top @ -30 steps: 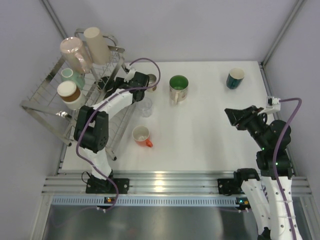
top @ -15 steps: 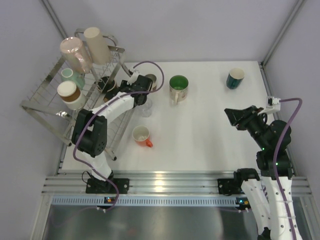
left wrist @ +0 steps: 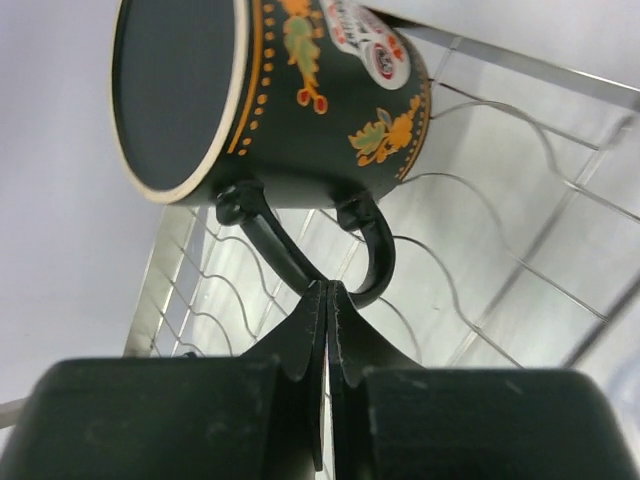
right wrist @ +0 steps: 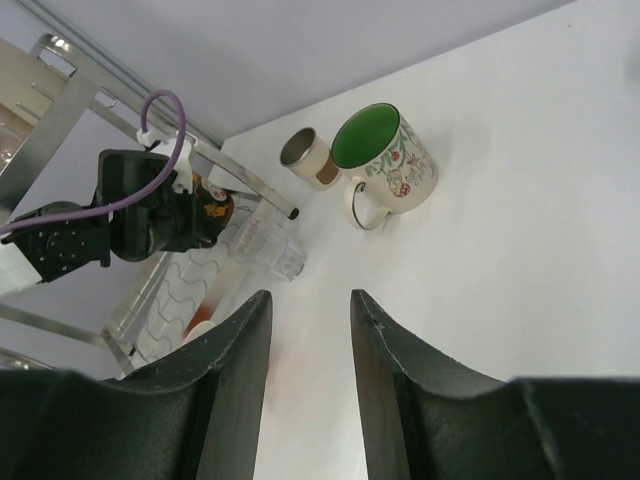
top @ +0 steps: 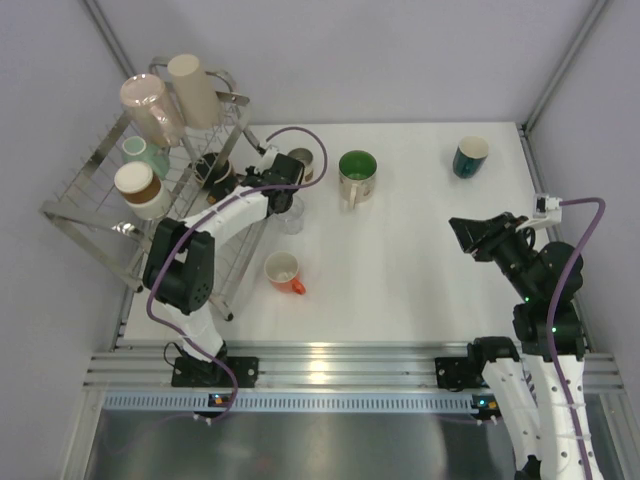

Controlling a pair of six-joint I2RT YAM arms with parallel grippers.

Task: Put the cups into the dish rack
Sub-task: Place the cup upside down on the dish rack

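- We see the left gripper (left wrist: 328, 292) with its two fingers pressed together; the tips sit at the handle of a dark flowered mug (left wrist: 320, 100), and we cannot tell whether they pinch it.
- That mug lies tilted on its side just beyond the fingertips, mouth to their left, on the wires of the dish rack (top: 95, 205).
- Further into the rack, beyond the mug, stand a pink cup (top: 150, 108), a beige cup (top: 195, 90), a teal cup (top: 145, 155) and a brown-banded cup (top: 138, 188).
- To the right of the rack, on the white table (top: 420, 260), are a clear glass (top: 291, 213), a steel cup (top: 304, 160), a green-inside mug (top: 356, 172) and an orange-handled cup (top: 284, 271); a dark teal cup (top: 469, 156) stands well apart at the far right.
- Pale grey walls with metal corner posts close the table in.
- The right gripper (right wrist: 308, 330) hangs over the right side, jaws partly apart, holding nothing.
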